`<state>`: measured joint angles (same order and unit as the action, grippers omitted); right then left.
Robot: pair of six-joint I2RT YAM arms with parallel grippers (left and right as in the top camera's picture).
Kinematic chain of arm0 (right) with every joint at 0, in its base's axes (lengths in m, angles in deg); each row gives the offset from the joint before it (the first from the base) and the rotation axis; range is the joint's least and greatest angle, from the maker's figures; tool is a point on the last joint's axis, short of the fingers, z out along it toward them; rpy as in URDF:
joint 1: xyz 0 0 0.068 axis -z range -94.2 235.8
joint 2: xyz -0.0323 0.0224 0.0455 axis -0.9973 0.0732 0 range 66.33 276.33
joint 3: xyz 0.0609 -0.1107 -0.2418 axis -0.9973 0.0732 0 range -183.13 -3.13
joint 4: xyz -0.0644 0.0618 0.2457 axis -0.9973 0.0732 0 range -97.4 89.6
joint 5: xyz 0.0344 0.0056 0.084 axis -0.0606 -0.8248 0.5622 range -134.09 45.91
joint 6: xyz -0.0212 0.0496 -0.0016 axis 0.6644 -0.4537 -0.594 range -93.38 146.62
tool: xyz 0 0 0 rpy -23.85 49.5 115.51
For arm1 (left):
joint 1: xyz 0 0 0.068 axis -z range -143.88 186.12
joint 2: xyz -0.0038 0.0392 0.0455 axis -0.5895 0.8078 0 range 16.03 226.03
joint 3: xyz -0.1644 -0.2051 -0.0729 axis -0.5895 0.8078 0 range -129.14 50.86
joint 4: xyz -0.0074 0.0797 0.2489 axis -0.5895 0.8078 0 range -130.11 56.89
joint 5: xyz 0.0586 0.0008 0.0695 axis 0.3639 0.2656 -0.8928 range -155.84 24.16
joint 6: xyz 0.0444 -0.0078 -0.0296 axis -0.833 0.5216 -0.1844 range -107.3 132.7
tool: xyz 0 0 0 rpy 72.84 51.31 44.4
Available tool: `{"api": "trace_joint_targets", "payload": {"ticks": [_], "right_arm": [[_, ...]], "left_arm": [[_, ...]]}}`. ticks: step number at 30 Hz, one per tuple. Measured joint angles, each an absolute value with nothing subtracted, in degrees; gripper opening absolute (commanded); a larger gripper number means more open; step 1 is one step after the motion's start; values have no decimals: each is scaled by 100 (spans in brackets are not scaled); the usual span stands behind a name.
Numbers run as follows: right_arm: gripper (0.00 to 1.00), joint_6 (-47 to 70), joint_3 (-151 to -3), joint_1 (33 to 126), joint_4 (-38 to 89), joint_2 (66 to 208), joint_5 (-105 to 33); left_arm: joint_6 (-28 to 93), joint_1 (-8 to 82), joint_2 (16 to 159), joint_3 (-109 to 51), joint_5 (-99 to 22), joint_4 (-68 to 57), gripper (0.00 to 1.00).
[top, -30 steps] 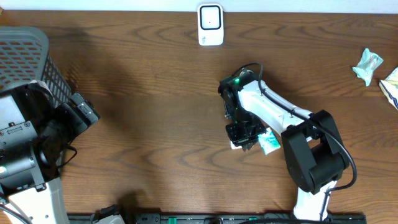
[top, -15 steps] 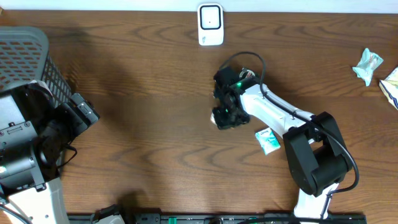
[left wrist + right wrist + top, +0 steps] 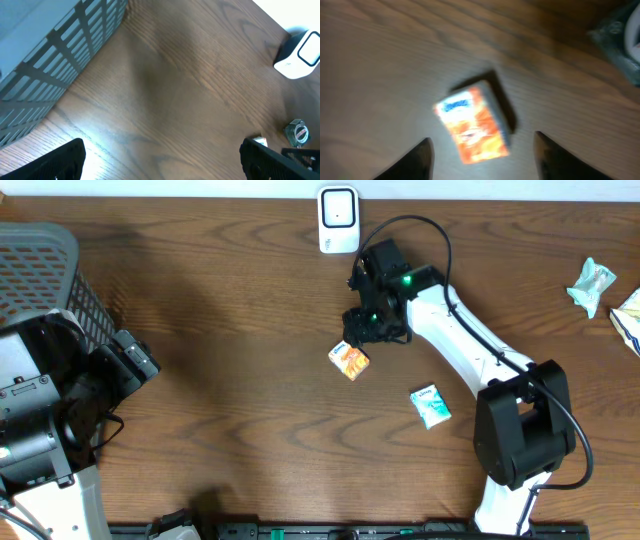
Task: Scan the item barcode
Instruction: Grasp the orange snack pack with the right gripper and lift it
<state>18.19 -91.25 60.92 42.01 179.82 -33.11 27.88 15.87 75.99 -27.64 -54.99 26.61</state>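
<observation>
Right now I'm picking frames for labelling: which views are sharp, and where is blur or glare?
Overhead: sharp, evenly lit. Right wrist: motion-blurred, the orange packet has unreadable print. Left wrist: a bright glare patch on the table, the white scanner slightly soft.

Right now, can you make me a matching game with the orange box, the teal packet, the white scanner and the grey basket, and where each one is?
1. small orange box
2. teal-and-white packet
3. white plastic scanner
4. grey slatted basket

A. left edge of the wooden table
B. far edge, middle
C. right of centre, towards the front
D. centre

Pairs: 1-D, 2-C, 3-B, 4-A
</observation>
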Motion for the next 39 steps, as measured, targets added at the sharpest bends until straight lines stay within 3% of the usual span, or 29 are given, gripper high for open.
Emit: {"api": "trace_joint_targets", "payload": {"ticks": [3, 6, 11, 13, 17, 18, 22, 32, 39], "right_arm": [[72, 2112, -8699, 6081, 3857, 17982, -3429], [81, 2333, -8220, 6081, 3379, 17986, -3313], [79, 2438, -7829, 6081, 2745, 17989, -2714], [59, 2455, -7763, 6081, 2633, 17989, -2542], [38, 2442, -7551, 6081, 2382, 17989, -2411], [24, 2475, -7451, 6081, 2336, 17989, -2382], [4, 2366, -7350, 6100, 2209, 17960, -2260], [1, 1918, -7390, 6317, 2233, 17906, -1705], [1, 1848, -7540, 7069, 2153, 16725, -542]], "left_arm": [[2788, 1587, 7599, -2764, -5499, 2659, 98], [2788, 1587, 7599, -2764, -5499, 2659, 97], [2788, 1587, 7599, -2764, -5499, 2659, 98], [2788, 1587, 7599, -2764, -5499, 2659, 98], [2788, 1587, 7599, -2764, -5499, 2659, 98], [2788, 1587, 7599, -2764, -5499, 2659, 98], [2788, 1587, 7599, -2764, -5496, 2659, 97], [2788, 1587, 7599, -2764, -5499, 2659, 98], [2788, 1587, 7599, -2764, -5499, 2659, 98]]}}
